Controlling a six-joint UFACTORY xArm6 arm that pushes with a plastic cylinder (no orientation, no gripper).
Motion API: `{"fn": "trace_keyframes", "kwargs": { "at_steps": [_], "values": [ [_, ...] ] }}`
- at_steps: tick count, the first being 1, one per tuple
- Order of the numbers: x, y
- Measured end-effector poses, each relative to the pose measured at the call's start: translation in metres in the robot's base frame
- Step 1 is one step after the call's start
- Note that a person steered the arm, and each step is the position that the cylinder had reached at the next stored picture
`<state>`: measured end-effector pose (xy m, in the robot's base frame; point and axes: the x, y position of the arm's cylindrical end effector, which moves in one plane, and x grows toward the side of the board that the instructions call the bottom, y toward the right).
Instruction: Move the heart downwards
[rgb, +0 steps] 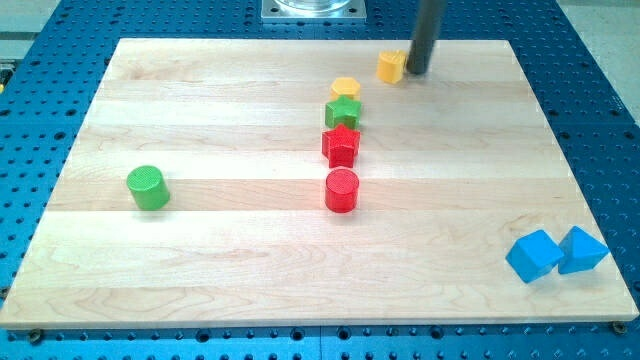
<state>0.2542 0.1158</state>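
Sitting at the approach step: my tip (417, 72) is at upper centre-right of the frame, just right of the yellow heart (391, 66), touching or nearly so — can't tell which. No fingers on this rig, just a bare rod, so nothing is open, closed or held.

Heart lies near the top edge of the board (200, 280), above and right of a column of blocks: yellow block (346, 88) (shape unclear), green star (343, 111), red star (341, 145), red cylinder (342, 190), running down the frame centre. Green cylinder (148, 187) is far left; two blue blocks (533, 255) (582, 250) sit bottom right, touching.

Judgement: the push hasn't begun. Tip is beside the heart, not above it, so a push from here would send it left. Next move needs the tip round to the heart's top side, then a straight stroke down the frame. Lane below the heart, right of the column, looks free; drifting left risks hitting the yellow block.
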Motion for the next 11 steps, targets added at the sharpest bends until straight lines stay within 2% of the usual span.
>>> {"fn": "trace_keyframes", "kwargs": {
  "at_steps": [1,2,3,4,5,6,11],
  "values": [
    [0.0,-0.048],
    [-0.017,-0.042],
    [-0.06,-0.027],
    [-0.062,-0.047],
    [-0.041,-0.084],
    [-0.006,-0.085],
    [-0.027,-0.078]
  ]
}}
